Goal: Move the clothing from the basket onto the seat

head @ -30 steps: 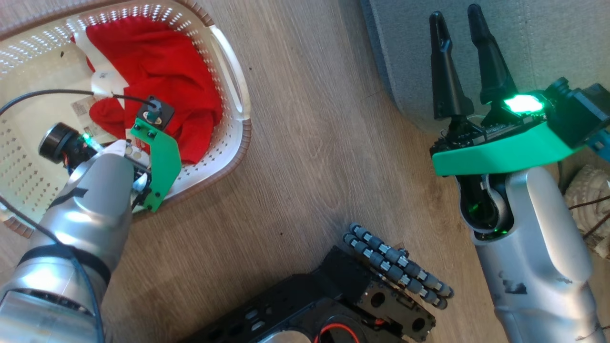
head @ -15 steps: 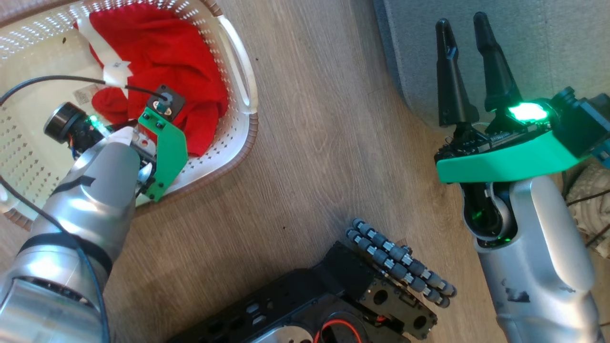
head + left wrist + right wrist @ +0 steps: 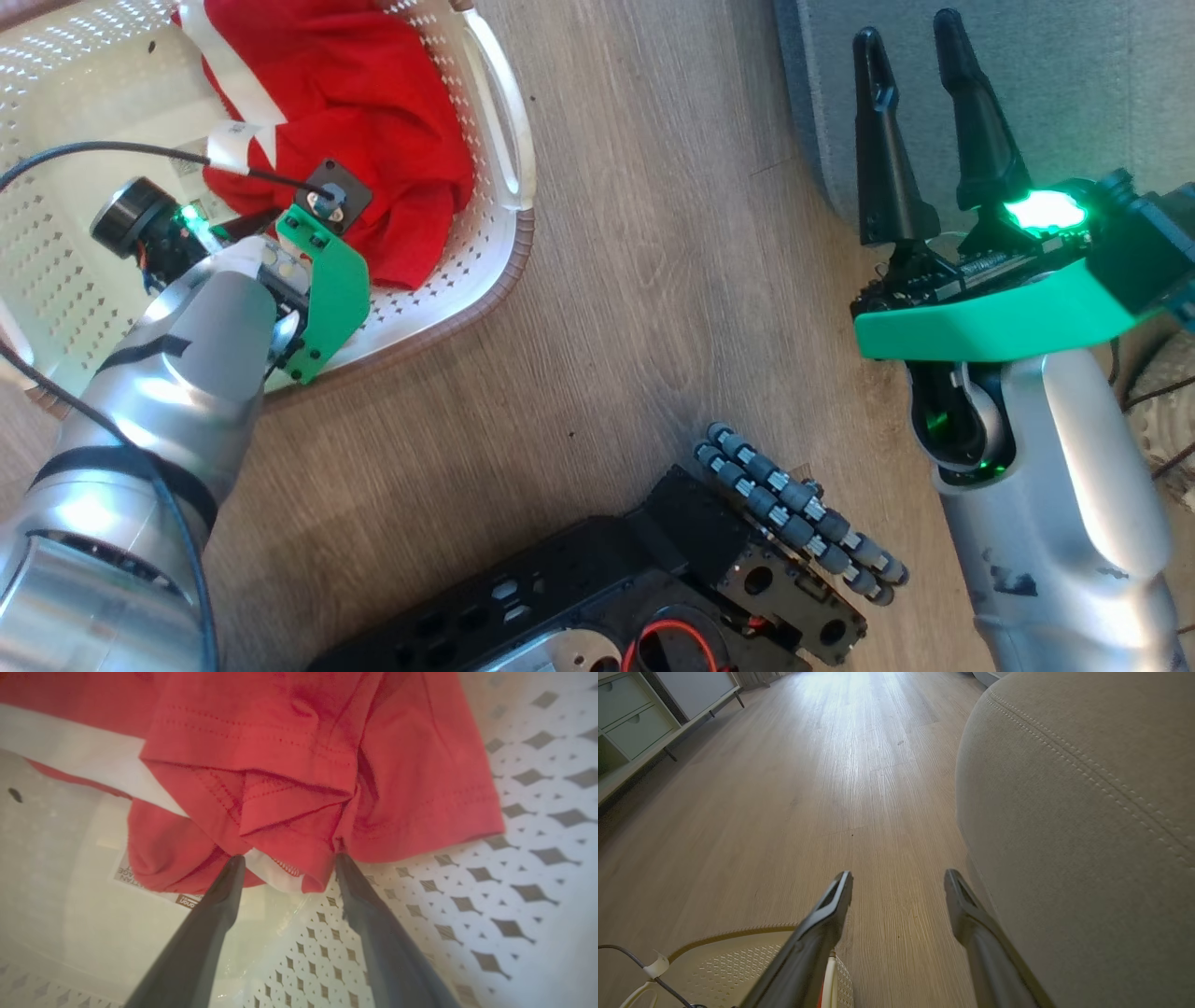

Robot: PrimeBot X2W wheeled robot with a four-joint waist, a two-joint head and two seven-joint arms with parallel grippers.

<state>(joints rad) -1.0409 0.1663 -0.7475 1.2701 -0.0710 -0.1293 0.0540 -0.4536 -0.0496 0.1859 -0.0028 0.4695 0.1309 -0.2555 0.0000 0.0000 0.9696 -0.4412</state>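
Two dark fingers of the left gripper (image 3: 288, 858) stand spread apart inside the basket (image 3: 509, 271), their tips at the near hem of the red clothing (image 3: 355, 103), seemingly placed to straddle a fold before pinching; nothing is gripped yet; the garment, with a white cloth piece (image 3: 70, 746), lies heaped toward the basket's right wall; bare wooden floor (image 3: 653, 233) separates basket from seat (image 3: 1074, 84); the right gripper (image 3: 907, 30), likewise spread wide and empty, hovers by the seat's rounded corner, probably waiting clear of the work.
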